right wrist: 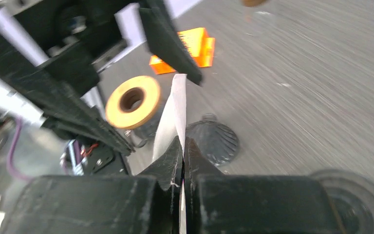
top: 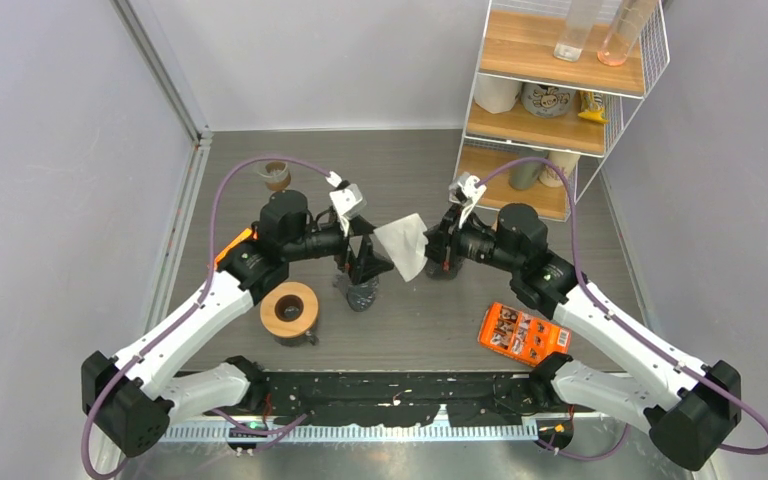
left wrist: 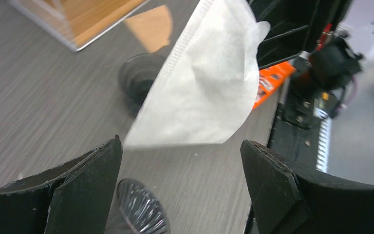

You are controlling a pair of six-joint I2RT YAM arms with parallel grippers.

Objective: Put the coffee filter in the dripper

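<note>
White filter (top: 403,245) hangs clamped in the right pincer (right wrist: 182,146), left pincer (left wrist: 181,161) apart; lower it point-down into the dripper (top: 362,293).

Filter, appearance: coffee filter (top: 403,245), white paper, fan-shaped, folded flat, crimped seam along one edge.
Filter, state: pinched at one edge between the closed jaws of the right gripper (right wrist: 182,148); raised off the table.
Dripper, appearance: dripper (top: 363,292), dark ribbed cone.
Dripper, position: on the table, near the filter, lower, not touching it.

Bare table (top: 430,322) right of dripper (top: 362,293); left fingers (left wrist: 85,187) just beside.
</note>
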